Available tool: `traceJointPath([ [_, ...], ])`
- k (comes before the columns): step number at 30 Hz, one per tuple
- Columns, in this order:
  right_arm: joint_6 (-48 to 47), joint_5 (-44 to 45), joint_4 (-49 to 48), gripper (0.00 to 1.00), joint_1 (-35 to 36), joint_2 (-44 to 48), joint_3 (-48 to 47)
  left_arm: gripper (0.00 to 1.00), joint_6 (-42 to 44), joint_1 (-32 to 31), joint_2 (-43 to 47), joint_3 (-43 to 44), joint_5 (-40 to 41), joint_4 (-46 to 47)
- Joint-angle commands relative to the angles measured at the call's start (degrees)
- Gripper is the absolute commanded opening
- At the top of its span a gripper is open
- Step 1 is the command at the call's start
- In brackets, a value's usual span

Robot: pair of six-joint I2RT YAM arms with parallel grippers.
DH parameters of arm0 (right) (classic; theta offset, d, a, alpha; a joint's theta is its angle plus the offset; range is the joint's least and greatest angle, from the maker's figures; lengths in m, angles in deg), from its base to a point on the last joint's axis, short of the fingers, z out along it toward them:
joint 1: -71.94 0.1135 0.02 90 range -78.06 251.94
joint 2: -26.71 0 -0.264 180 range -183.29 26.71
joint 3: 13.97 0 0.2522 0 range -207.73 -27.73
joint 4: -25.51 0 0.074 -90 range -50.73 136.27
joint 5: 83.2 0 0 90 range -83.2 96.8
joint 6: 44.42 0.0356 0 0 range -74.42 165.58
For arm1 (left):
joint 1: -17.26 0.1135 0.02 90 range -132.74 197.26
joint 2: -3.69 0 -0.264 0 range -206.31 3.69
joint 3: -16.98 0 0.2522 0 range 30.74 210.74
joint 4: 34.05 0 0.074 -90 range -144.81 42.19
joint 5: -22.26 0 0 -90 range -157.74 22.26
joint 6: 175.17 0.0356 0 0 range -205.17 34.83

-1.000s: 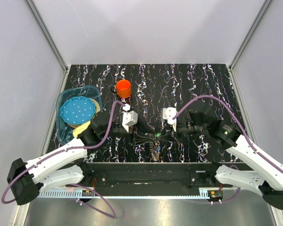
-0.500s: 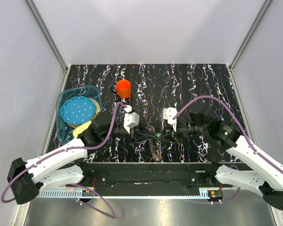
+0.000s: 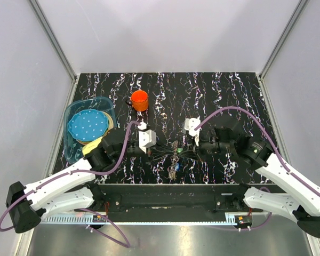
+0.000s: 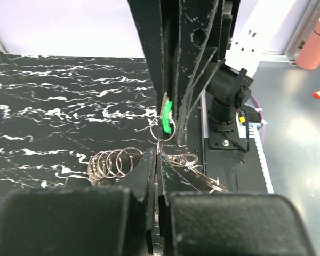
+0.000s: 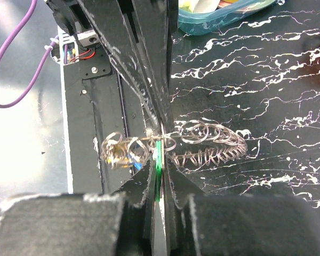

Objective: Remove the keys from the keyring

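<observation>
Black marbled table (image 3: 229,90) beneath; clear tub (image 3: 68,140) well left of the left gripper (image 4: 156,160), orange cup (image 3: 140,100) beyond it. Both pinched closed, tip to tip: left on the keyring (image 5: 210,140) wire, right gripper (image 5: 159,173) on the green key (image 5: 158,160). Blue and yellow keys (image 5: 122,154) blurred, just beside the right gripper.

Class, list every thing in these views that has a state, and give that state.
Left gripper, shut on the grey metal keyring.
Right gripper, shut on the green-headed key.
Blue and yellow keys, among the rings, blurred.
Orange cup, upright.
Clear blue plastic tub, lidless.
</observation>
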Motion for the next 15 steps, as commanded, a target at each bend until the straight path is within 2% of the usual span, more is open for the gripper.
traceJointPath([
  [1, 2.16, 0.43, -2.11, 0.11, -0.04, 2.10, 0.14, 0.00, 2.76, -0.29, 2.43, -0.20, 6.02, 2.40],
  [3, 2.77, -0.01, -1.93, 0.06, -0.04, 1.84, 0.32, 0.00, 3.03, -0.38, 2.52, -0.28, 6.38, 2.31],
  [4, 2.95, -0.62, -1.84, 0.00, -0.13, 1.58, 0.32, 0.00, 3.11, -0.38, 2.44, -0.20, 6.46, 2.31],
  [15, 4.79, -1.24, -2.72, 0.00, -0.04, -1.24, -1.87, 0.00, 6.45, -2.40, 2.70, -1.34, 8.84, 2.40],
])
